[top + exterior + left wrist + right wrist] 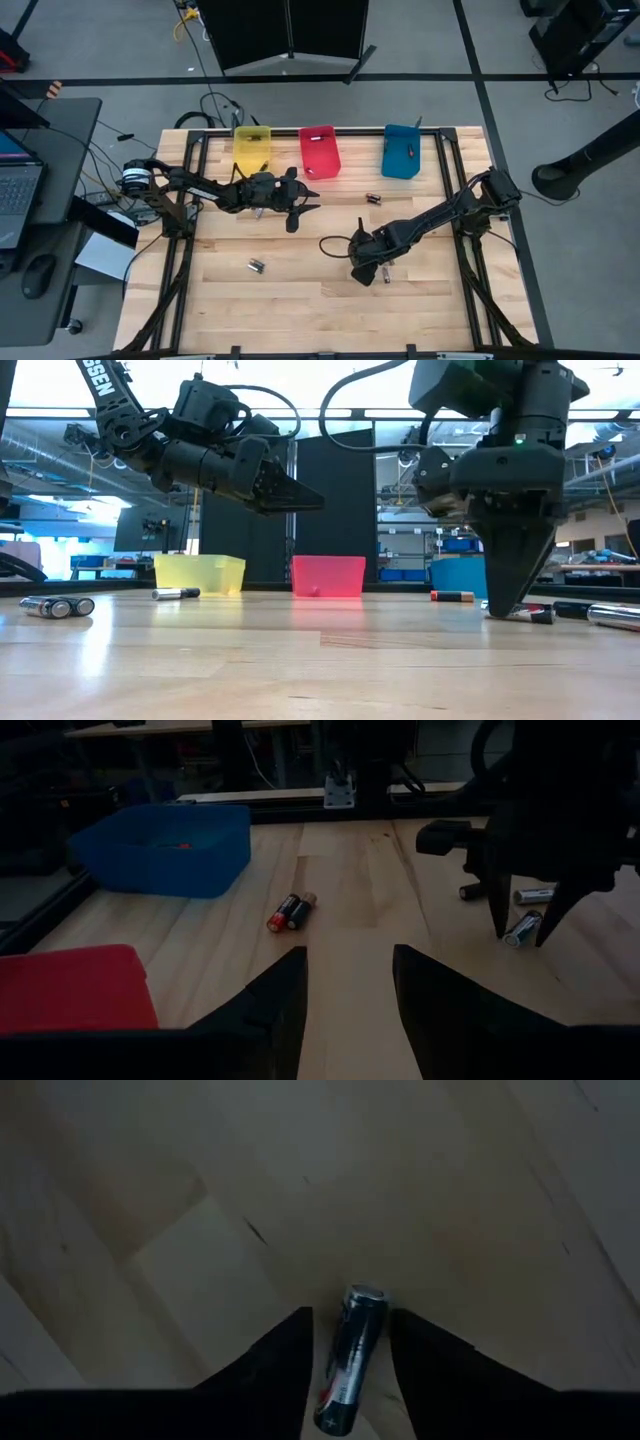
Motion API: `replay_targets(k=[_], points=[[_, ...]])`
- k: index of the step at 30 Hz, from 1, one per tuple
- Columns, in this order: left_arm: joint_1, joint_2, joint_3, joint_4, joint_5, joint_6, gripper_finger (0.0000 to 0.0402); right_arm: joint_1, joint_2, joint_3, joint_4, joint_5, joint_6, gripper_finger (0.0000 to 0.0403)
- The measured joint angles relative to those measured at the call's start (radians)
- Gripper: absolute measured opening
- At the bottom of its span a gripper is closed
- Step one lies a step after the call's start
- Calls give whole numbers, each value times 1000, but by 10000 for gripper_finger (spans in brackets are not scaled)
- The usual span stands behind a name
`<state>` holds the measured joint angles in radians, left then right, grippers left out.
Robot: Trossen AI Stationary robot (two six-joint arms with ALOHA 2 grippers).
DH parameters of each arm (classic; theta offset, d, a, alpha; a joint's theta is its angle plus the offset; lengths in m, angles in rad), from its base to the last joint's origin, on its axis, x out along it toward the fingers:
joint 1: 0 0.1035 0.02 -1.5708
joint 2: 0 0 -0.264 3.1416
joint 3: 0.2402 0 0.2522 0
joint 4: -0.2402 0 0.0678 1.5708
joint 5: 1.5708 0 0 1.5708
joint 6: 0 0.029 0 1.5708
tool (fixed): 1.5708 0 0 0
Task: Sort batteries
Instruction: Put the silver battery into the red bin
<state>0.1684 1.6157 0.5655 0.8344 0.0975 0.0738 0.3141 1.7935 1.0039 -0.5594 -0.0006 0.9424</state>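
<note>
My right gripper (366, 270) points down at the table's middle right, open. Its fingers stand on either side of a dark battery (350, 1365) that lies flat on the wood, with a narrow gap on each side. It also shows in the left wrist view (522, 928) and the low view (530, 613). My left gripper (302, 205) is open and empty, held above the table in front of the red bin (319, 152). Two reddish-dark batteries (292, 910) lie side by side beyond it (373, 198). Other batteries (256, 265) lie at the near left.
Yellow bin (252, 148), red bin and blue bin (402, 152) stand in a row along the far edge. Loose batteries lie near the right gripper (535, 895) and at the low view's left (55, 606) and right (612, 617). Black frame rails run along the table's sides.
</note>
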Motion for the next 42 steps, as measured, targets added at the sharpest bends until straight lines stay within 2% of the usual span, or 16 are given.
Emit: replay_targets(k=[8,14,17,22,28,32,37,42], points=[[0,0,0,15,5,-21,156,-10,0,-6,-6,16,-126,56],[0,0,0,82,34,-26,156,-68,2,31,-68,-13,-272,56],[0,0,-24,150,35,-27,156,-116,-4,71,-108,46,-372,56],[4,0,-165,439,32,-57,156,-210,-11,152,-187,105,-545,56],[9,0,-339,714,-39,-82,156,-359,-11,273,-148,146,-782,56],[9,-14,-381,720,-84,-86,156,-464,-11,346,-74,145,-953,56],[9,-15,-387,723,-87,-96,156,-595,-11,390,8,143,-1137,56],[9,-14,-386,720,-88,-106,156,-699,23,433,27,90,-1277,56]])
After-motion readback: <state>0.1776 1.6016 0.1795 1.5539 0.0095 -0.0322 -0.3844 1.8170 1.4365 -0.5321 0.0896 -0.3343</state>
